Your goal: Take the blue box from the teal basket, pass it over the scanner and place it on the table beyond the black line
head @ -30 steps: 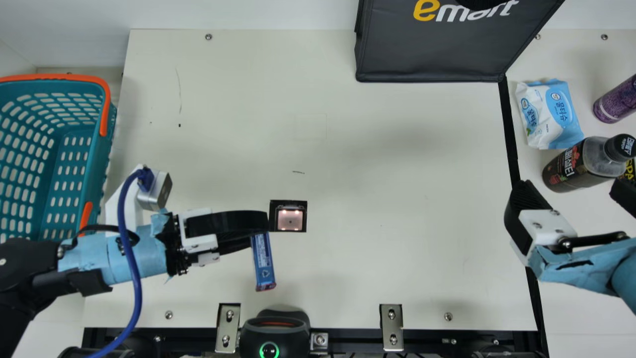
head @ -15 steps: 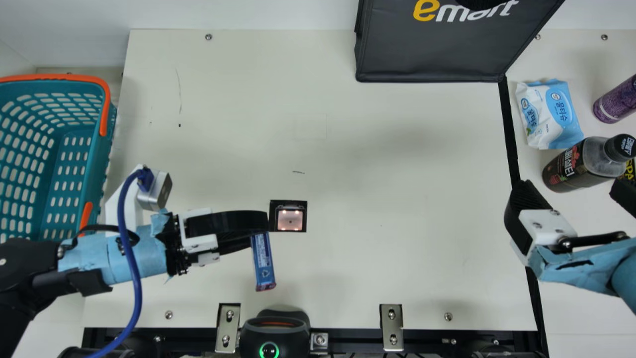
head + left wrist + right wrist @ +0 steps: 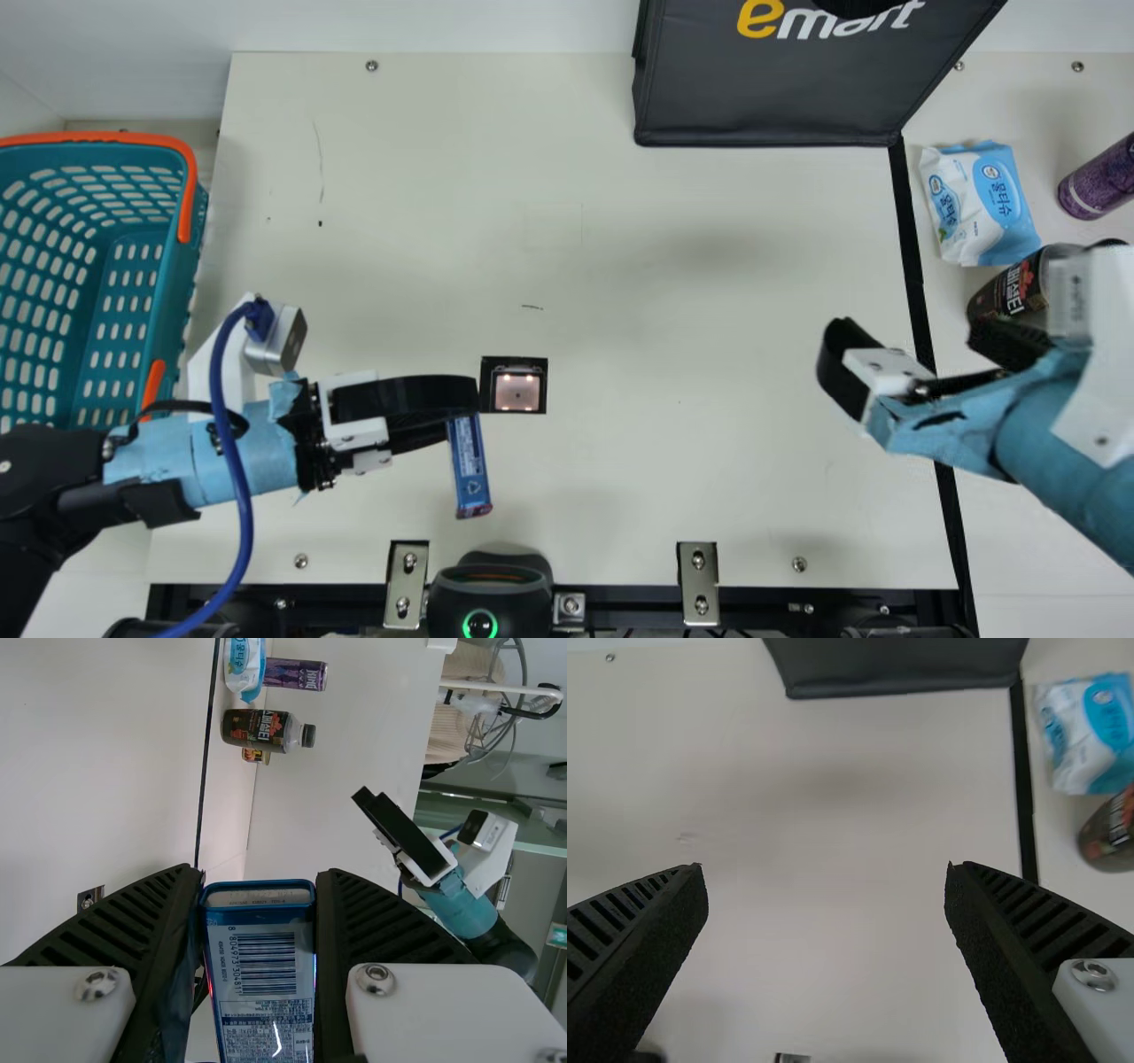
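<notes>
In the main view my left gripper is shut on the blue box, which hangs down toward the front edge, just front-left of the scanner window. The left wrist view has the blue box between the ribbed fingers of my left gripper, its barcode side showing. My right gripper stands open around the black line, with nothing held. From its own wrist, the open right gripper has bare table between its fingers. The teal basket is at the far left.
Beyond the black line lie a wipes pack, a dark bottle partly behind the right arm, and a purple can. A black bag stands at the back. A black device sits at the front edge.
My right arm has come leftward in the main view, from mostly beyond the black line to partly over the table's right side, its gripper still open. The left arm and the blue box have kept still.
</notes>
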Robot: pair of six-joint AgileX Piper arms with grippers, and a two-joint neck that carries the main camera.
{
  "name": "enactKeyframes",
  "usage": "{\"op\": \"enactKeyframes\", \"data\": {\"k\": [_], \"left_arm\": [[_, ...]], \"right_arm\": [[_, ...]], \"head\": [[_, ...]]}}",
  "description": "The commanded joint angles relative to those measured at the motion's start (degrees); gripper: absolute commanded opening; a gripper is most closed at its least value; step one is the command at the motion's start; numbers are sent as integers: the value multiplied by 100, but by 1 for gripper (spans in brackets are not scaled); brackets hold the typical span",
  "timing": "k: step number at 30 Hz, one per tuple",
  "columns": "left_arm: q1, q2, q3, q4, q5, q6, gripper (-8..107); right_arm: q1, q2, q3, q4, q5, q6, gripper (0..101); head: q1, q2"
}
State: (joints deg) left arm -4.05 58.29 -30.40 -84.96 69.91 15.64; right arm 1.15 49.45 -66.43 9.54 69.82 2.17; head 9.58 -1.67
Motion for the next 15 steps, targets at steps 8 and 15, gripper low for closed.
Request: {"op": "enactKeyframes", "data": {"k": [8, 15], "left_arm": [[0, 0, 0, 0, 0, 0, -8], [0, 0, 0, 0, 0, 0, -8]], "right_arm": [[-125, 470, 393, 1204, 8, -243, 95], [-95, 736, 754, 2097, 8, -547, 95]], "head": [[-166, 9], [-166, 9]]}}
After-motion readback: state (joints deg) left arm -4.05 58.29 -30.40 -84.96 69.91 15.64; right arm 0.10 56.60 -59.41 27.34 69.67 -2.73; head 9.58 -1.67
